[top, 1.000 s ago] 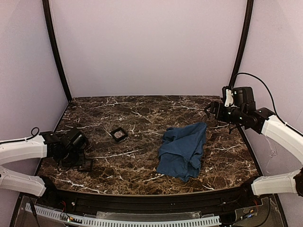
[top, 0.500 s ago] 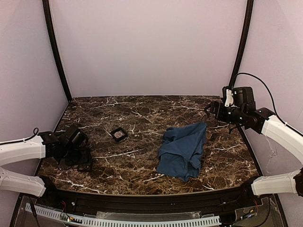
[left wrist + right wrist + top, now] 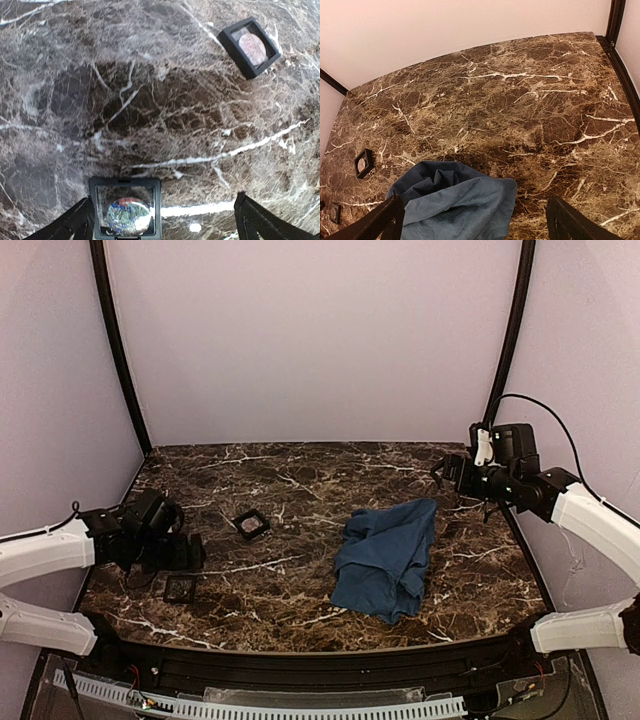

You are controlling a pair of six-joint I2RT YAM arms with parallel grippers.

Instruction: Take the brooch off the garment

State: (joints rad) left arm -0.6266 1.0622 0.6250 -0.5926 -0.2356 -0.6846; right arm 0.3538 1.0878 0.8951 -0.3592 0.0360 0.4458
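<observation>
The garment, a crumpled blue cloth [image 3: 385, 555] [image 3: 455, 200], lies right of the table's middle. A small pale round piece [image 3: 252, 44] [image 3: 251, 526] rests inside a black square tray [image 3: 230, 36], well left of the cloth. My left gripper [image 3: 185, 552] [image 3: 165, 227] is open at the left. A second black square tray [image 3: 93, 200] [image 3: 180, 587] lies flat next to its left finger, holding the brooch, a shiny multicoloured round piece [image 3: 122, 216]. Neither finger touches this tray. My right gripper [image 3: 447, 475] [image 3: 472, 225] hangs open above the cloth's far right corner, holding nothing.
The dark marble table [image 3: 300, 480] is walled by pale panels at the back and both sides. Black corner posts [image 3: 115, 340] rise at the back left and back right. A black cable [image 3: 545, 410] loops over the right arm.
My left gripper has opened and drawn up and right, leaving the near black tray lying on the table. The right arm and the cloth have not moved.
</observation>
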